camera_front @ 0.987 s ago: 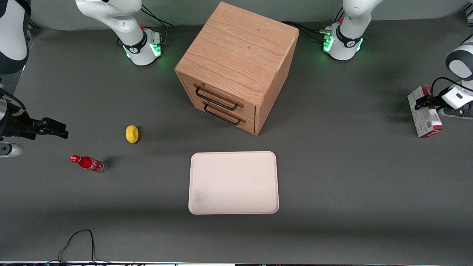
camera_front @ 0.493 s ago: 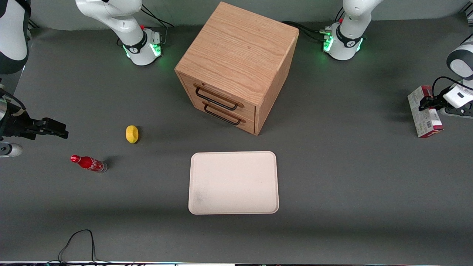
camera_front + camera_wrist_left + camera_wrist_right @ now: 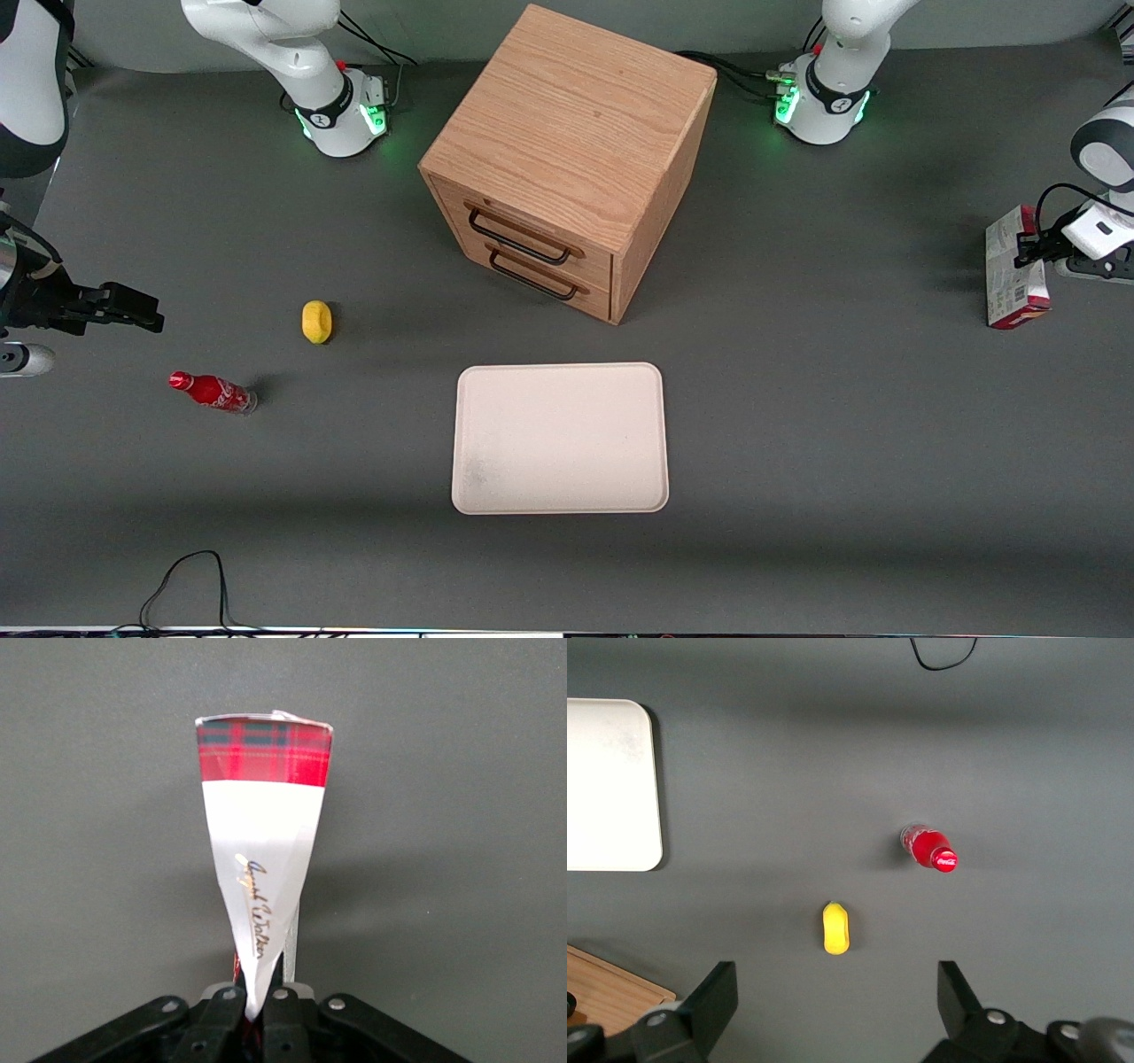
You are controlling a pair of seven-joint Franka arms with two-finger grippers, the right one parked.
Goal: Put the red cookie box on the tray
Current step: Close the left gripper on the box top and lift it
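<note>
At the right edge of the front view, the gripper is clamped on the red cookie box. The box is well apart from the tray at lower centre.

red cookie box: red tartan end, white face, gold script; gripper black, at the box's near edge. tray cream-pink. drawer cabinet light wood, dark handles. cola bottle red. Table grey.
</note>
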